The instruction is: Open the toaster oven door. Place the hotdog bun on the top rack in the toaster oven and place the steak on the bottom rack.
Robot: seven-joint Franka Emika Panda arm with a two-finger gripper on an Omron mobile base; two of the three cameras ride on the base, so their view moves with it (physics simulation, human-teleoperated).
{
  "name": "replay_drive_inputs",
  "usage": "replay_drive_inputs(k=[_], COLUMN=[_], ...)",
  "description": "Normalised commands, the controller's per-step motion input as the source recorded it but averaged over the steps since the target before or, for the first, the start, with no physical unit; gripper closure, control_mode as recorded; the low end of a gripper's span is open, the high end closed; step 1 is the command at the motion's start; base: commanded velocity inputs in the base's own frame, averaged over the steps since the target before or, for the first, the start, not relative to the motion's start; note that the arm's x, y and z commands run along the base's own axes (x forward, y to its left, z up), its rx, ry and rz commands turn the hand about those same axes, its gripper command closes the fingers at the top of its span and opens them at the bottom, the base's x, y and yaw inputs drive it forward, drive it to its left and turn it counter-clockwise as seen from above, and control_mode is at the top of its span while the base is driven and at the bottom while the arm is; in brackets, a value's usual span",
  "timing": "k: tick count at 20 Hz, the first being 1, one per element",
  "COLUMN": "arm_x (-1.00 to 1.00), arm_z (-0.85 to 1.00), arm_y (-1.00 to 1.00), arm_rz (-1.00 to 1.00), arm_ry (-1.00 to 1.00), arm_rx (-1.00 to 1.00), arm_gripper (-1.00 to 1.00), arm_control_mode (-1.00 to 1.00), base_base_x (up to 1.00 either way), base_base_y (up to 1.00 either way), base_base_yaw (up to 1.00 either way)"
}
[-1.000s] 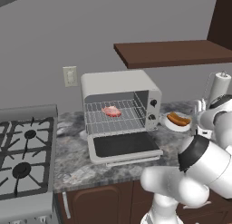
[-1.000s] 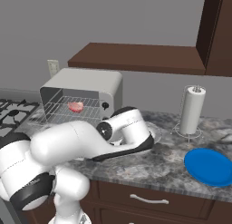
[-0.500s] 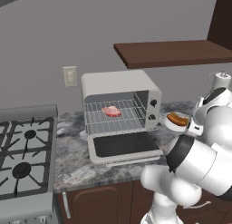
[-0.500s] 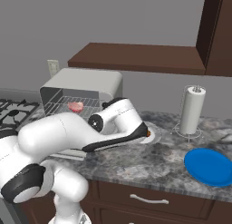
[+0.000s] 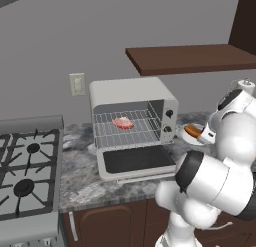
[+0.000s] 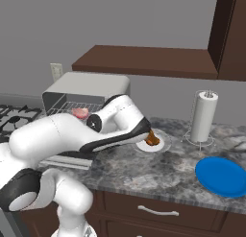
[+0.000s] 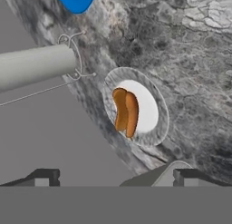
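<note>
The toaster oven (image 5: 131, 97) (image 6: 85, 87) stands on the counter with its door (image 5: 137, 161) dropped open. Inside, the steak (image 5: 123, 123) (image 6: 80, 112) lies on a wire rack (image 5: 142, 127); I cannot tell whether it is the top rack or the bottom rack. To the oven's right the hotdog bun (image 5: 192, 129) (image 6: 153, 138) (image 7: 125, 111) rests on a white dish (image 5: 185, 137) (image 6: 161, 145) (image 7: 152, 110). My gripper (image 7: 115, 177) hovers open a little short of the bun, nothing between its fingertips (image 7: 44, 176).
A paper towel roll (image 6: 203, 117) (image 7: 36, 67) on a wire stand and a blue plate (image 6: 222, 176) (image 7: 76, 0) sit further right on the counter. A black-grated stove (image 5: 24, 172) is left of the oven. A dark shelf (image 5: 192, 58) hangs above.
The arm has swung the hand in toward the dish, closer to the hotdog bun. The jaws have stayed open; the steak and oven door have not moved.
</note>
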Motion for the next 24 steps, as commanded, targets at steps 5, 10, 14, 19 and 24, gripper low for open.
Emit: replay_drive_inputs(k=[5,10,14,19,24], arm_x=[0.10,0.27,0.26,0.27,0.31], arm_z=[0.56,0.46,0.47,0.45,0.58], arm_y=[-0.13,-0.14,-0.13,-0.03,0.00], arm_rz=[-0.03,-0.06,-0.07,-0.07,-0.06], arm_ry=[0.46,0.56,0.55,0.46,0.37], arm_rx=[0.10,0.09,0.10,0.14,0.09], arm_gripper=[-1.00,-1.00,-1.00,-1.00,-1.00], arm_control_mode=[-1.00,-1.00,-1.00,-1.00,-1.00], base_base_x=[0.00,0.00,0.00,0.00,0.00], base_base_y=[0.00,0.00,0.00,0.00,0.00], base_base_yaw=[0.00,0.00,0.00,0.00,0.00])
